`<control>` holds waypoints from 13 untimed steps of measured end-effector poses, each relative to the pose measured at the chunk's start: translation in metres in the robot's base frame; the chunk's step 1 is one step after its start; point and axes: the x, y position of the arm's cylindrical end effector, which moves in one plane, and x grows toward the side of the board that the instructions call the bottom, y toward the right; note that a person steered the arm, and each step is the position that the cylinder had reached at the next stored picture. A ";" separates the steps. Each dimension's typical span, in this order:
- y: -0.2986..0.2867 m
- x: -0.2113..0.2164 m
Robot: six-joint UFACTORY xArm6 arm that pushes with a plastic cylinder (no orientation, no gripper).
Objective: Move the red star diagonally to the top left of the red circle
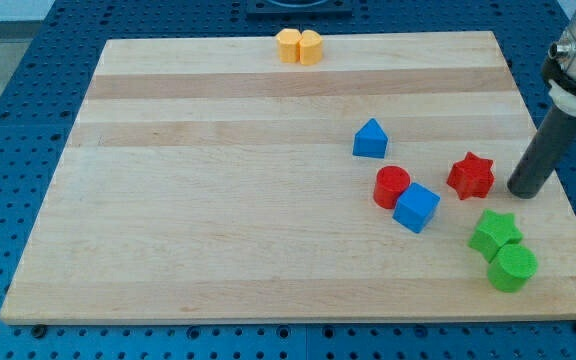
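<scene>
One red star [470,176] right of red circle [391,186], apart. My tip [524,192] just right of star; no gripper, bare rod. Star likely light, rigid, slides easily; points may spin it. Push lower-right side.

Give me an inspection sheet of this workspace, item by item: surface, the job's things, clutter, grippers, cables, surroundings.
Surface: pale wooden board, flat, sitting on a blue perforated table.
Job's things: red star lies to the view's right of the red circle, with a gap between them.
Clutter: blue triangle above the red circle; blue cube touching the red circle's lower right; green star and green circle touching, near the board's bottom right; two orange blocks side by side at the top edge.
Grippers: none fitted; my tip is just right of the red star, not touching.
Cables: nothing seen.
Surroundings: dark object at the view's top, unclear.
</scene>
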 end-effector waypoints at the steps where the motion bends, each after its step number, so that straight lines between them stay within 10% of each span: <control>1: 0.000 -0.003; 13: -0.173 -0.017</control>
